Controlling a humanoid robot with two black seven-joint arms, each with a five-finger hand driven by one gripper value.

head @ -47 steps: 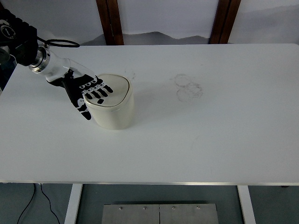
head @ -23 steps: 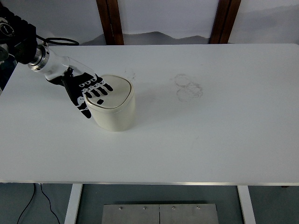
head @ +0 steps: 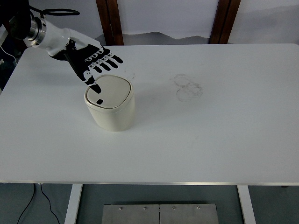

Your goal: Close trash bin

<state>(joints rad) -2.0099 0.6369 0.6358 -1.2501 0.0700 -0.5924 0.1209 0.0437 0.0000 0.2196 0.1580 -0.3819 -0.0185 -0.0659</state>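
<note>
A cream trash bin (head: pixel 112 110) stands on the left half of the white table (head: pixel 210 130). Its lid (head: pixel 109 91) lies flat and shut on top, with a small dark mark near its front edge. My left hand (head: pixel 96 64) hovers above and behind the bin with its fingers spread, holding nothing. The thumb points down toward the lid's rear left edge, without clearly touching it. The right arm is out of view.
Faint ring marks (head: pixel 188 87) stain the table right of the bin. Two brown wooden posts (head: pixel 110 21) rise behind the far edge. A black cable (head: pixel 58 11) loops off my left forearm.
My left hand has lifted off the bin's lid and moved up and back. The bin stays in place with its lid shut.
</note>
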